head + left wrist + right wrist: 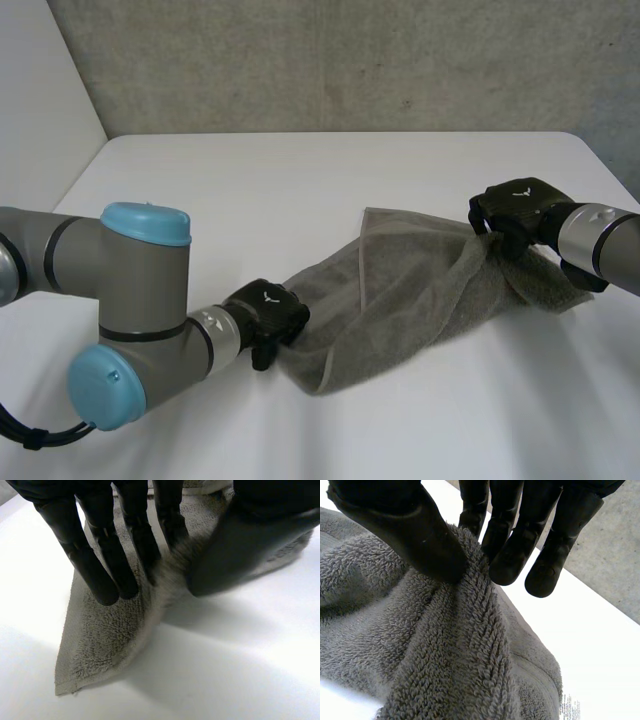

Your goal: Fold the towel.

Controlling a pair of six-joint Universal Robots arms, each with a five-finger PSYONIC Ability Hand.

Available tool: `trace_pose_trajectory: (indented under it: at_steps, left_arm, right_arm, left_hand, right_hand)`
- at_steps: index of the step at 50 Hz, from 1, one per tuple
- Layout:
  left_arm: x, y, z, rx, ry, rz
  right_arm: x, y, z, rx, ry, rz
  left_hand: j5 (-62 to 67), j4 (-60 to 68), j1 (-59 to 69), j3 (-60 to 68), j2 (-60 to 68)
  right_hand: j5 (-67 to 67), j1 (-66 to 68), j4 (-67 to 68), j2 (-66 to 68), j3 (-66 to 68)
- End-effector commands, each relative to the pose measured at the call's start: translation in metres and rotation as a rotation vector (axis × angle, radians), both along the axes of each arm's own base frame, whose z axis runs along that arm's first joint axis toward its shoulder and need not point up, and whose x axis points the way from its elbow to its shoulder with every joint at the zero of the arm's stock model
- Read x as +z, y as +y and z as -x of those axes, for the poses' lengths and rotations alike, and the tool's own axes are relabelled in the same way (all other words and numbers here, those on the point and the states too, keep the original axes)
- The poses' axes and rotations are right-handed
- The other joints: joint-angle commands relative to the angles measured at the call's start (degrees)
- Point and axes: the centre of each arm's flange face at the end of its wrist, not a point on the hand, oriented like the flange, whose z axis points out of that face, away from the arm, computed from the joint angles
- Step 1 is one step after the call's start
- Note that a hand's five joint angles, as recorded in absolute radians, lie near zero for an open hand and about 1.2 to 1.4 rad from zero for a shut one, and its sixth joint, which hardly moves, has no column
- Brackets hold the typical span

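While the grey towel [400, 290] is gripped at both ends, you have no fold to show yet. It lies bunched and rumpled on the white counter [300, 190], stretched slantwise between the two hands.

Begin at the robot's left. The left hand [265, 315] sits at the near end of the cloth. Its wrist view shows the fingers [107, 565] laid on the terry with the thumb [235, 550] closing against them, a ridge of cloth pinched between. A hemmed corner lies flat on the counter just beyond the fingertips.

Move across and you see the middle of the towel sagging in loose creases, with no edges matched.

At the far right the cloth rises to the right hand [515, 210]. Its wrist view shows thumb and fingers nipping a raised ridge of pile, with a white label [569, 707] at the hem past the fingertips.

Take the task as barely begun. You have the grasp, but spreading the towel flat, bringing one end over the other and smoothing it are all left to do.
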Motion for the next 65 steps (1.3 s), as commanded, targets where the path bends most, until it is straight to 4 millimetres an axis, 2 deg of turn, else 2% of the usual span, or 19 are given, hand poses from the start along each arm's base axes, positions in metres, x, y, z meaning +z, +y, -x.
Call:
trace_pose_trajectory:
  at_steps: [1,7,10,11,12,14,15,17,18,22,24,25,26,27,30,39,47,49,65]
  left_arm:
    - [0.006,-0.005,0.000,0.015,0.017,0.019]
    - [0.022,-0.012,-0.002,0.035,0.045,0.055]
    - [0.040,-0.020,-0.006,0.061,0.078,0.103]
    - [0.049,-0.025,-0.009,0.081,0.100,0.127]
    - [0.049,-0.025,-0.009,0.081,0.100,0.127]
    - [0.065,-0.037,-0.017,0.135,0.148,0.174]
    - [0.065,-0.037,-0.017,0.136,0.149,0.174]
    - [0.076,-0.045,-0.023,0.178,0.192,0.202]
    - [0.076,-0.045,-0.023,0.178,0.192,0.202]
    - [0.080,-0.051,-0.027,0.205,0.211,0.207]
    - [0.079,-0.051,-0.027,0.205,0.211,0.206]
    - [0.077,-0.051,-0.027,0.204,0.206,0.200]
    - [0.077,-0.051,-0.027,0.204,0.206,0.200]
    - [0.074,-0.051,-0.026,0.205,0.202,0.195]
    - [0.073,-0.049,-0.025,0.198,0.197,0.192]
    - [0.071,-0.047,-0.023,0.189,0.195,0.188]
    - [0.069,-0.046,-0.023,0.185,0.191,0.183]
    - [0.069,-0.045,-0.023,0.184,0.191,0.181]
    - [0.067,-0.045,-0.022,0.181,0.189,0.178]
  right_arm:
    - [0.000,0.002,-0.002,0.006,0.000,-0.005]
    - [0.004,0.007,-0.003,0.012,0.002,-0.009]
    - [0.020,0.023,-0.007,0.038,-0.004,-0.020]
    - [0.029,0.037,-0.014,0.080,-0.008,-0.036]
    - [0.029,0.038,-0.014,0.080,-0.008,-0.037]
    - [0.036,0.075,-0.030,0.204,-0.005,-0.145]
    - [0.036,0.075,-0.030,0.205,-0.005,-0.146]
    - [0.031,0.118,-0.040,0.378,0.042,-0.289]
    - [0.031,0.118,-0.040,0.379,0.042,-0.290]
    - [0.029,0.155,-0.045,0.579,0.108,-0.366]
    - [0.030,0.154,-0.046,0.581,0.106,-0.356]
    - [0.029,0.150,-0.048,0.571,0.098,-0.336]
    - [0.029,0.150,-0.048,0.571,0.098,-0.335]
    - [0.028,0.144,-0.049,0.559,0.090,-0.303]
    - [0.031,0.129,-0.051,0.519,0.070,-0.229]
    - [0.041,0.081,-0.056,0.325,0.004,-0.100]
    - [0.017,0.047,-0.067,0.248,0.008,-0.093]
    - [0.002,0.037,-0.076,0.245,0.006,-0.108]
    - [-0.049,0.043,-0.143,0.367,-0.002,-0.041]
  left_hand:
    - [-8.0,1.4,2.2,1.6,2.2]
    - [-8.0,1.4,2.2,1.6,2.2]
    - [-8.0,1.4,2.2,1.6,2.2]
    - [-8.0,1.4,2.2,1.6,2.2]
    - [-8.0,1.4,2.2,1.6,2.2]
    - [-8.0,1.4,2.2,1.6,2.2]
    - [-8.0,1.4,2.2,1.6,2.2]
    - [-8.0,1.4,2.2,1.6,2.2]
    - [-8.0,1.4,2.2,1.6,2.2]
    - [-8.0,1.4,2.2,1.6,2.2]
    - [-8.0,1.4,2.2,1.6,2.2]
    - [-8.0,1.4,2.2,1.6,2.2]
    - [-8.0,1.4,2.2,1.6,2.2]
    - [-8.0,1.4,2.2,1.6,2.2]
    - [-8.0,1.4,2.2,1.6,2.2]
    - [-8.0,1.4,2.2,1.6,2.2]
    - [-8.0,1.4,2.2,1.6,2.2]
    - [-8.0,1.4,2.2,1.6,2.2]
    - [-8.0,1.4,2.2,1.6,2.2]
  right_hand:
    - [3.8,5.1,3.7,5.7,3.8]
    - [3.8,5.1,3.7,5.7,3.8]
    - [3.8,5.1,3.7,5.7,3.8]
    - [3.8,5.1,3.7,5.7,3.8]
    - [3.8,5.1,3.7,5.7,3.8]
    - [3.8,5.1,3.7,5.7,3.8]
    - [3.8,5.1,3.7,5.7,3.8]
    - [3.8,5.1,3.7,5.7,3.8]
    - [3.8,5.1,3.7,5.7,3.8]
    - [3.8,5.1,3.7,5.7,3.8]
    - [-2.3,-1.0,-2.4,-0.4,-2.3]
    - [-29.0,-27.7,-29.1,-27.2,-29.0]
    - [-29.2,-27.9,-29.4,-27.4,-29.2]
    - [-45.6,-44.3,-45.7,-43.7,-45.6]
    - [-51.1,-49.8,-51.2,-49.3,-51.1]
    - [-51.9,-50.6,-52.1,-50.1,-52.0]
    - [-50.6,-49.3,-50.8,-48.8,-50.6]
    - [-50.1,-48.8,-50.2,-48.3,-50.1]
    - [-47.6,-46.3,-47.7,-45.8,-47.6]
